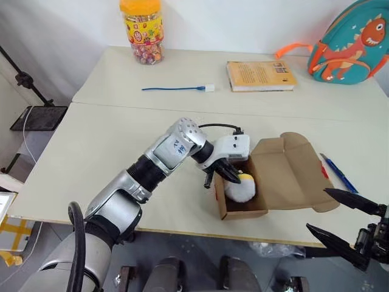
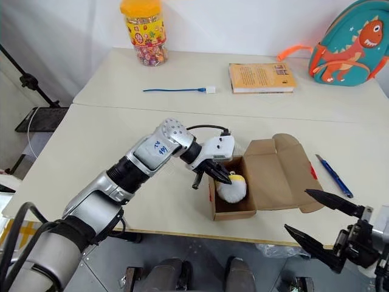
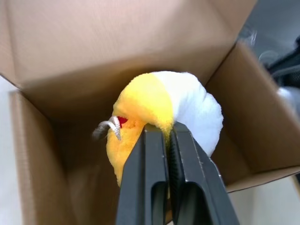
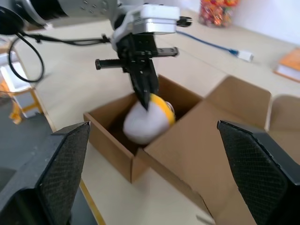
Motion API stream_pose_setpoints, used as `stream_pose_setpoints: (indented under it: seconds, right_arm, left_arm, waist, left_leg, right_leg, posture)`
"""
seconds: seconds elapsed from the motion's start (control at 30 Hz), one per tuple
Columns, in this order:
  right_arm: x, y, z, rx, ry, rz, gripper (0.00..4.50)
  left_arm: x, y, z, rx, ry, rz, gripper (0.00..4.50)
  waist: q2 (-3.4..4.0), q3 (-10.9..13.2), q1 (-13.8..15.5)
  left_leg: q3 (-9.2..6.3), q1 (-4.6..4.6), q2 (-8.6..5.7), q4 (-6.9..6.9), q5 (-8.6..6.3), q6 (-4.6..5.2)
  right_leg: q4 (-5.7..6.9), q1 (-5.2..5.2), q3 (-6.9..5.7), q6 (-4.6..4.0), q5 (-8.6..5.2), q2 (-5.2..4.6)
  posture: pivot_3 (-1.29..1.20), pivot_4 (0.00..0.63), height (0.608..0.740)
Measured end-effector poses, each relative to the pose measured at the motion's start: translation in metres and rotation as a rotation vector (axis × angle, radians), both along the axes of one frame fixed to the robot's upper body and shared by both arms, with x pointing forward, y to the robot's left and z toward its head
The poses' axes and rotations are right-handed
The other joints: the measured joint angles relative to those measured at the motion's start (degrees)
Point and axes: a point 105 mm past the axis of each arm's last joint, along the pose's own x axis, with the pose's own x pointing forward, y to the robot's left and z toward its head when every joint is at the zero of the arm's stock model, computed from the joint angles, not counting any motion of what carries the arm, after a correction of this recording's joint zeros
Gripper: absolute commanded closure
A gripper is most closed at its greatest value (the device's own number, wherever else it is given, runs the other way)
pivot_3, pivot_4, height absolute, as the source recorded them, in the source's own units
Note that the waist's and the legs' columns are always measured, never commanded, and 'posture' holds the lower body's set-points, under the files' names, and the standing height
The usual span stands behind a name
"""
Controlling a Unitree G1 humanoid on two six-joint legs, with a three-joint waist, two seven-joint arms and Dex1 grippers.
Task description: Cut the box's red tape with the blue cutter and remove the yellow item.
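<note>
1. Reaching in from the lower left of the head view, the left gripper (image 1: 230, 175) dips into the box (image 1: 242, 209) at centre frame, its jaws closed on the yellow item (image 1: 240, 187); the left wrist view shows both black fingers (image 3: 145, 178) pinched into the plush where yellow meets white.
2. Centre: the box stands on the counter (image 1: 121, 152) with its lid (image 1: 292, 170) folded back to the right, so the cutting step appears finished and removal of the yellow item is the step in hand.
3. Right of the lid, a sliver of the red tape (image 1: 324, 172) shows at the flap edge, and the blue cutter (image 1: 339, 174) lies on the counter just beyond it.
4. Lower right: the right gripper (image 1: 340, 220) hangs off the counter edge, jaws spread wide and holding nothing.
5. Next move, as a judgement: a straight lift clear of the box walls; the pinch takes only a fold of soft plush, so it may slip, and the light box could rise with it.
</note>
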Motion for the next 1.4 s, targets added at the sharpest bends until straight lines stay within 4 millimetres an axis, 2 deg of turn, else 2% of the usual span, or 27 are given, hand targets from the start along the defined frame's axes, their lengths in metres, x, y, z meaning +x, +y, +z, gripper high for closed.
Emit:
stream_pose_setpoints:
  seconds: [0.1, 0.17, 0.23, 0.3, 0.37, 0.47, 0.5, 0.57, 0.6, 0.67, 0.73, 0.83, 1.0, 1.17, 1.27, 1.4]
  right_arm:
    - [0.003, 0.004, 0.003, 0.022, -0.020, 0.036, 0.00]
    - [0.009, 0.006, 0.009, 0.057, -0.055, 0.064, 0.00]
    - [0.014, 0.010, 0.015, 0.090, -0.086, 0.097, 0.00]
    - [0.017, 0.014, 0.020, 0.115, -0.110, 0.134, 0.00]
    - [0.022, 0.015, 0.018, 0.134, -0.106, 0.167, 0.00]
    - [0.030, 0.020, 0.013, 0.152, -0.084, 0.233, 0.00]
    - [0.034, 0.026, 0.012, 0.137, -0.093, 0.284, 0.00]
    - [0.040, 0.029, 0.003, 0.113, -0.088, 0.349, 0.00]
    - [0.043, 0.029, -0.003, 0.110, -0.069, 0.360, 0.00]
    - [0.052, 0.030, -0.004, 0.110, -0.075, 0.368, 0.00]
    - [0.056, 0.031, 0.000, 0.103, -0.103, 0.376, 0.00]
    - [0.062, 0.024, -0.002, 0.089, -0.100, 0.357, 0.00]
    - [0.068, 0.010, 0.000, 0.072, -0.095, 0.309, 0.00]
    - [0.069, -0.002, 0.001, 0.067, -0.107, 0.251, 0.00]
    - [0.067, -0.009, 0.002, 0.047, -0.113, 0.222, 0.00]
    - [0.063, -0.018, 0.003, 0.000, -0.109, 0.189, 0.00]
  left_arm:
    - [0.002, 0.003, 0.023, -0.161, 0.073, 0.026, 4.47]
    - [0.010, 0.015, 0.054, -0.338, 0.093, 0.072, 4.47]
    - [0.023, 0.041, 0.073, -0.447, 0.061, 0.146, 4.47]
    - [0.036, 0.080, 0.080, -0.536, 0.040, 0.267, 4.47]
    - [0.046, 0.124, 0.073, -0.606, 0.040, 0.418, 4.47]
    - [0.050, 0.192, 0.047, -0.647, 0.030, 0.691, 4.47]
    - [0.042, 0.217, 0.038, -0.655, 0.003, 0.786, 4.47]
    - [0.020, 0.262, 0.007, -0.647, 0.014, 0.981, 4.47]
    - [0.012, 0.272, -0.004, -0.632, 0.026, 1.038, 4.47]
    - [-0.003, 0.277, -0.018, -0.586, 0.025, 1.069, 4.47]
    - [-0.010, 0.276, -0.020, -0.554, 0.003, 1.058, 4.47]
    - [-0.017, 0.275, -0.023, -0.519, -0.027, 1.059, 3.81]
    - [-0.027, 0.279, -0.041, -0.475, -0.003, 1.083, 2.19]
    - [-0.036, 0.290, -0.028, -0.475, -0.031, 1.023, 0.62]
    - [-0.046, 0.301, -0.024, -0.431, -0.047, 1.004, 0.62]
    - [-0.068, 0.319, -0.037, -0.357, -0.024, 1.038, 0.62]
  waist:
    - [-0.01, 0.01, 0.00]
    - [-0.02, 0.01, -0.15]
    - [0.01, -0.01, -0.72]
    - [0.04, -0.02, -1.61]
    - [0.04, -0.03, -2.06]
    - [-0.06, -0.02, -2.05]
    - [-0.07, -0.03, -2.38]
    - [-0.08, -0.04, -3.09]
    - [-0.20, 0.03, -2.80]
    - [-0.27, 0.07, -1.37]
    - [-0.26, 0.07, -0.48]
    - [-0.22, 0.05, -0.09]
    - [-0.20, 0.04, -1.32]
    - [-0.19, 0.04, -1.45]
    - [-0.16, 0.03, -1.59]
    - [-0.12, 0.02, -2.00]
  left_leg:
    - [-0.01, -0.01, -0.01, 0.04, 0.01, 0.02]
    - [-0.02, -0.01, -0.01, 0.09, 0.01, 0.02]
    - [-0.01, 0.05, 0.00, 0.08, 0.02, 0.02]
    - [0.01, 0.20, 0.03, 0.03, 0.03, -0.01]
    - [0.02, 0.24, 0.06, 0.02, 0.03, -0.02]
    - [-0.03, 0.21, 0.05, 0.05, 0.04, -0.04]
    - [0.00, 0.25, 0.04, 0.05, 0.01, -0.05]
    - [0.07, 0.38, 0.03, 0.02, -0.10, -0.06]
    - [0.02, 0.37, 0.03, 0.03, -0.11, -0.08]
    - [-0.30, 0.17, -0.10, 0.15, -0.10, -0.10]
    - [-0.58, 0.12, -0.17, 0.20, -0.21, -0.29]
    - [-0.61, 0.13, -0.16, 0.19, -0.37, -0.57]
    - [-0.54, 0.14, 0.03, 0.05, -0.22, -0.41]
    - [-0.34, 0.15, 0.16, 0.02, -0.19, -0.45]
    - [-0.24, 0.18, 0.16, -0.01, -0.20, -0.44]
    - [-0.16, 0.19, 0.23, -0.05, -0.26, -0.45]
  right_leg:
    - [0.03, 0.00, -0.02, 0.01, 0.00, -0.01]
    - [0.04, 0.01, -0.02, 0.04, 0.02, -0.04]
    - [0.13, 0.01, -0.04, 0.04, 0.02, -0.03]
    - [0.32, 0.02, -0.07, 0.03, 0.02, 0.00]
    - [0.42, 0.01, -0.10, 0.02, 0.01, 0.00]
    - [0.42, 0.01, -0.16, 0.02, 0.02, -0.02]
    - [0.45, 0.02, -0.12, 0.02, 0.02, -0.08]
    - [0.52, 0.05, -0.16, 0.02, 0.02, -0.21]
    - [0.55, 0.03, -0.22, 0.02, 0.01, -0.24]
    - [0.49, 0.05, -0.21, 0.01, 0.02, -0.37]
    - [0.34, 0.19, -0.17, -0.07, 0.06, -0.46]
    - [0.09, 0.31, -0.18, -0.15, 0.11, -0.43]
    - [0.17, 0.18, -0.37, -0.15, 0.11, -0.31]
    - [0.17, 0.11, -0.59, -0.17, 0.10, -0.27]
    - [0.14, 0.10, -0.54, -0.17, 0.10, -0.30]
    - [0.05, 0.07, -0.41, -0.18, 0.10, -0.37]
  posture:
    - [0.00, 0.150, 0.740]
    - [0.00, 0.150, 0.740]
    - [0.00, 0.150, 0.740]
    - [0.00, 0.150, 0.740]
    - [0.00, 0.150, 0.740]
    - [0.00, 0.150, 0.740]
    - [0.00, 0.150, 0.740]
    - [0.00, 0.150, 0.740]
    - [0.00, 0.150, 0.740]
    - [0.00, 0.150, 0.740]
    - [0.00, 0.150, 0.740]
    - [0.00, 0.150, 0.740]
    - [0.00, 0.150, 0.740]
    - [0.00, 0.150, 0.740]
    - [0.00, 0.150, 0.740]
    - [0.00, 0.150, 0.740]
